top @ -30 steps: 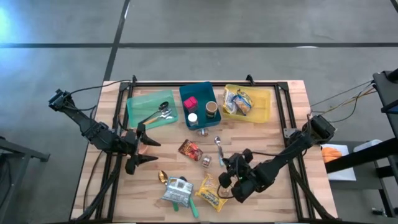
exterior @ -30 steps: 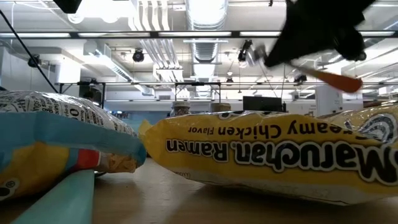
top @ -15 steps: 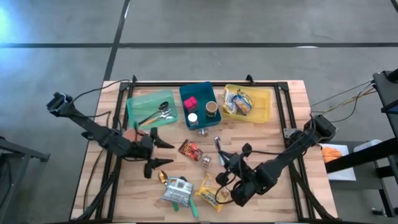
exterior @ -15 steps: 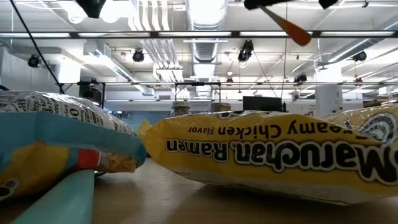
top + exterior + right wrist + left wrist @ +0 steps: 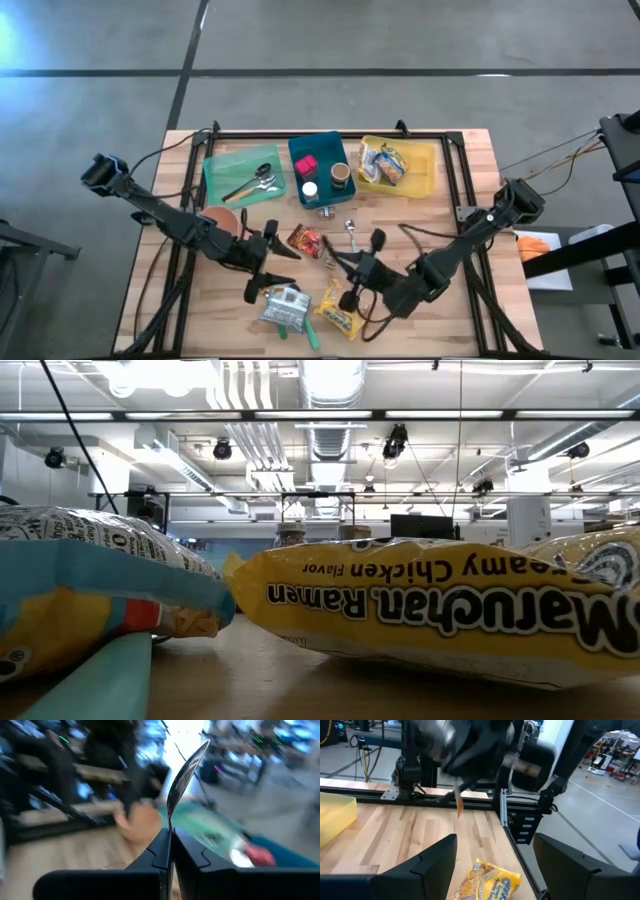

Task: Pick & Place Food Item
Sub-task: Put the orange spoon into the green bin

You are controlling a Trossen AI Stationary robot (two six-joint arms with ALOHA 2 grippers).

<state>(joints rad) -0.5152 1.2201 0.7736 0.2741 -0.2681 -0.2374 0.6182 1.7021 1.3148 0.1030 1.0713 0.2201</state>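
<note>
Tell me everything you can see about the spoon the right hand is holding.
The spoon looks like shiny metal, with an orange handle in the left wrist view. The right hand is shut on it, the bowl sticking up past the fingertips. It is lifted off the table, mid-table near the left hand.

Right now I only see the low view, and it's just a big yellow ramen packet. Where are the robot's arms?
Observer: Both are above the table. The left gripper is open, with the ramen packet just ahead of it.
Operator: Is the other one holding something?
Observer: Yes, the right gripper is shut on a spoon.
Operator: Where would food go?
Observer: Probably the yellow tray; it already holds snack packets.
</note>
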